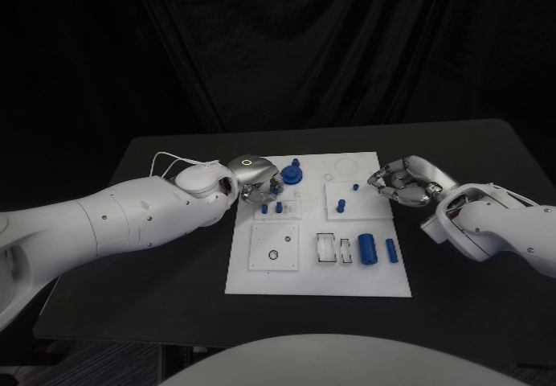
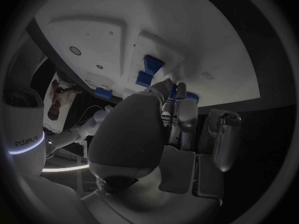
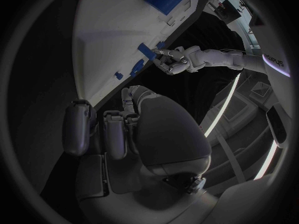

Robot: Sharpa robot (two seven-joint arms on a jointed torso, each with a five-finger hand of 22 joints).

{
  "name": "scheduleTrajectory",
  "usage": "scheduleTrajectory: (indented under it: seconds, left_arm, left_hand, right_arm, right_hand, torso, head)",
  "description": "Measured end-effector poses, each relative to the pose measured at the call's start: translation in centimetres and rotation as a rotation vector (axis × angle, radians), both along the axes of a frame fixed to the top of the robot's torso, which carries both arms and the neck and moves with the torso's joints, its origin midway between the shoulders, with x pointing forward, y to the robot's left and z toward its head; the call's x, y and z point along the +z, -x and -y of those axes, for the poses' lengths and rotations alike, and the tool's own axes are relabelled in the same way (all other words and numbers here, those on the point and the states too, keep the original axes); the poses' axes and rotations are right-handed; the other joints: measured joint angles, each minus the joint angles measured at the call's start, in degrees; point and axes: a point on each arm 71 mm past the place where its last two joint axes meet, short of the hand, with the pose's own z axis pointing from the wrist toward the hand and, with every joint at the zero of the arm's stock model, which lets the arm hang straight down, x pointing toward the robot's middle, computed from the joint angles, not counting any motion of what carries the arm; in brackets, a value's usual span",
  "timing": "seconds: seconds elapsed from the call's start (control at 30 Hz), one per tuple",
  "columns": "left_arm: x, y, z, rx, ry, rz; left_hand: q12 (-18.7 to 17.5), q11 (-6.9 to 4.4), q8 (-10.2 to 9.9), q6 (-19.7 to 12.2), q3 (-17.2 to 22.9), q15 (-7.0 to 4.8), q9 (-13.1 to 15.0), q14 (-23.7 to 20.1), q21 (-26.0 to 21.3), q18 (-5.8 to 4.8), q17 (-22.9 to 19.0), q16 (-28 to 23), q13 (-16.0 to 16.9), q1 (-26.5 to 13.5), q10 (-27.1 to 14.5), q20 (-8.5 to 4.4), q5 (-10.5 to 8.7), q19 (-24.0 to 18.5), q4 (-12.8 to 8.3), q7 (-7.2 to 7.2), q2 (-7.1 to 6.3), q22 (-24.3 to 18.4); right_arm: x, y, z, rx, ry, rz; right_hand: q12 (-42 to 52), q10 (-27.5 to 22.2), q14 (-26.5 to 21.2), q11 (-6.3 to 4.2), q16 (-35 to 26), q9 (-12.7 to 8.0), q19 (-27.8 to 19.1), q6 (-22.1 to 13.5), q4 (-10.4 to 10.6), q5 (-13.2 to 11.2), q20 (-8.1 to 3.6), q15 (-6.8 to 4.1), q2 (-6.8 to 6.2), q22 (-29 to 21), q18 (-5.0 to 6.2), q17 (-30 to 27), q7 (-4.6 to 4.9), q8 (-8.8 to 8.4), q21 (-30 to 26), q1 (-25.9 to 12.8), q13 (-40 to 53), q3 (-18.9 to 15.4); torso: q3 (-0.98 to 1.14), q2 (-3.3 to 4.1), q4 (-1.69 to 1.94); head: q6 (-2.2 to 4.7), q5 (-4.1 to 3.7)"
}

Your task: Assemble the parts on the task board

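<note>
Black table [image 1: 162,265]: blue cylinder [image 1: 366,248] lies lengthwise front-to-back.

Glossy white arm shells, silver left hand [image 1: 251,170] and right hand [image 1: 400,182], thin white cable (left wrist), small dark screws

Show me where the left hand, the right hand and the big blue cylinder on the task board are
left hand [image 1: 257,178]: head view, on its silver fingers.
right hand [image 1: 402,182]: head view, middle of its curled fingers.
big blue cylinder [image 1: 366,249]: head view, mid-body.
</note>
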Motion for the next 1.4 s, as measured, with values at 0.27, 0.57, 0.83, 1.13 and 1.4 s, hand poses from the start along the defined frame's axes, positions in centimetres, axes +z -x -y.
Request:
scheduleTrajectory:
  seconds: [0.27, 0.57, 0.83, 1.13, 1.4]
  left_arm:
    - [0.0, 0.0, 0.0, 0.002, -0.003, -0.004]
    - [-0.4, 0.0, -0.3, 0.015, -0.014, -0.014]
    - [-0.3, -0.3, -1.8, 0.058, -0.01, 0.011]
    - [0.7, -0.6, -5.7, 0.126, 0.056, 0.145]
    - [2.4, 1.3, -9.6, 0.144, 0.214, 0.243]
  left_hand:
    - [0.0, -0.11, 0.0, -0.39, 0.0, 0.0, -0.05, 0.0, 0.0, 0.0, -0.08, 0.0, 0.0, 0.0, -0.3, 0.0, -0.31, 0.0, 0.0, -0.03, 0.0, 0.0]
    - [-3.25, 1.61, -0.34, -7.63, -0.48, 1.22, -2.37, -1.23, 0.0, 0.0, -1.53, -1.3, -1.36, -1.24, -5.0, -2.37, -0.98, -0.06, 0.48, -1.39, -1.24, 0.0]
    - [-5.34, 3.0, -0.34, -18.19, -2.45, 2.17, -6.34, -2.17, 0.0, 0.0, -2.77, -1.88, -1.85, -2.26, -11.53, -5.97, -2.87, -0.03, 0.96, -4.88, -2.27, 0.0]
    - [-5.63, 3.02, -0.34, -22.71, -5.26, 1.99, -9.62, -4.17, 0.0, 0.0, -4.53, -2.99, -0.89, -1.68, -18.74, -6.35, -2.87, 0.0, 1.11, -7.4, -2.14, 0.0]
    - [2.3, 2.38, 0.34, -15.65, -5.51, 2.31, -11.44, -23.15, 2.34, 1.65, -22.34, -20.87, 2.13, 1.35, -22.07, -0.62, 0.56, -19.08, 2.42, -5.37, -1.11, 0.0]
  right_arm:
    - [0.0, 0.0, 0.0, 0.0, 0.001, -0.004]
    - [-0.1, 0.0, 0.0, 0.0, 0.002, -0.007]
    - [0.0, 0.1, 0.2, -0.002, 0.002, -0.008]
    - [0.2, 0.5, 0.9, -0.013, 0.001, -0.007]
    - [2.0, 0.5, 1.5, -0.018, 0.002, 0.028]
  right_hand:
    - [0.0, 0.0, 0.0, 0.0, 0.0, 0.06, 0.0, 0.0, 0.0, 0.0, 0.0, 0.0, 0.0, 0.0, 0.0, 0.0, 0.0, 0.0, 0.0, 0.0, 0.0, 0.0]
    - [-0.22, 0.0, 0.0, 0.0, -0.22, 0.05, 0.0, 0.0, 0.0, 0.0, 0.0, 0.0, 0.0, 0.0, 0.0, 0.0, 0.0, 0.0, 0.0, 0.0, 0.01, 0.0]
    - [-0.22, 0.0, 0.0, 0.0, -0.22, 0.05, 0.0, 0.0, 0.0, 0.0, 0.0, 0.0, 0.0, 0.0, 0.0, 0.0, 0.0, 0.0, 0.0, 0.0, 0.0, 0.0]
    - [-0.22, 0.0, 0.0, 0.0, -0.22, 0.04, 0.0, 0.0, 0.0, 0.0, 0.0, 0.0, 0.0, 0.0, 0.0, 0.0, 0.0, 0.22, -0.23, 0.0, 0.0, 0.0]
    - [-2.25, 0.0, 0.0, 0.0, -0.88, 0.28, -0.35, 0.22, -0.49, 0.0, 0.1, 0.0, -0.59, 0.0, 0.0, 0.0, -0.22, 0.76, -1.36, 0.58, 0.12, 0.49]
  torso:
    - [-0.01, 0.0, 0.03]
    - [-0.02, 0.01, 0.03]
    - [-0.02, 0.01, 0.03]
    - [-0.05, -0.03, 0.03]
    - [-0.15, 0.03, 0.0]
  head:
    - [0.0, 0.0]
    - [0.0, 0.1]
    - [0.0, 0.08]
    - [0.0, 0.34]
    - [0.0, -0.48]
